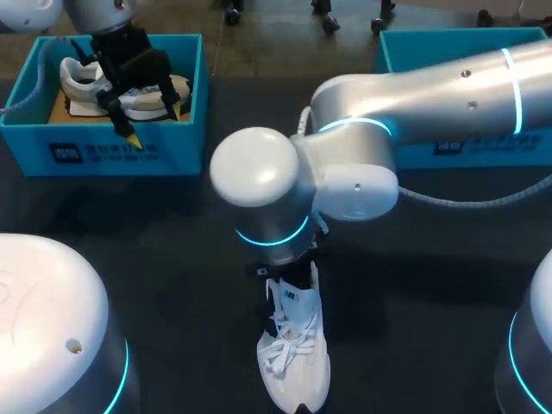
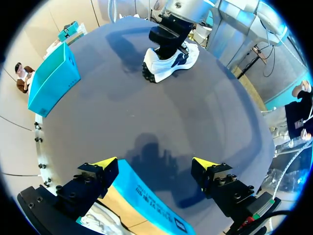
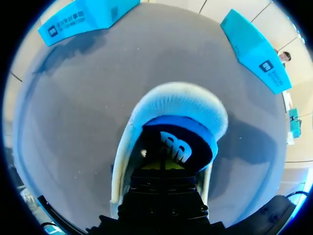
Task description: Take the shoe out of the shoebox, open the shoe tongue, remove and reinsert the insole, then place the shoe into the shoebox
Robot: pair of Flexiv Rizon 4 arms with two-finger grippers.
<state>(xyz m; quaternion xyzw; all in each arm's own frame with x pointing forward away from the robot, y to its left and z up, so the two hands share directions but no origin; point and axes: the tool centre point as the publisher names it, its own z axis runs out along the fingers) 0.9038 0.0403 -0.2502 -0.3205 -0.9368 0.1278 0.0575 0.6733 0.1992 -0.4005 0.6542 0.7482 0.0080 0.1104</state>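
A white shoe [image 1: 293, 354] lies on the dark table near its front edge, laces up, toe toward the front. My right gripper [image 3: 164, 165] is shut. Its tips reach down into the shoe's mouth [image 3: 181, 105] against a dark blue patch [image 3: 177, 149] ringed by blue lining; whether they pinch anything is hidden. From the left wrist view that gripper [image 2: 168, 39] stands on the shoe [image 2: 171, 61]. My left gripper [image 1: 153, 122] hangs open over the near wall of the left blue shoebox [image 1: 103, 155], above a second white shoe [image 1: 86, 82], touching nothing. Its open fingers [image 2: 155, 164] straddle the box wall [image 2: 146, 200].
A second blue shoebox [image 1: 466, 147] stands at the back right, partly behind my right arm [image 1: 414, 95]. That arm crosses from the right to the table's middle. Open dark tabletop [image 1: 155, 224] lies between the left box and the shoe.
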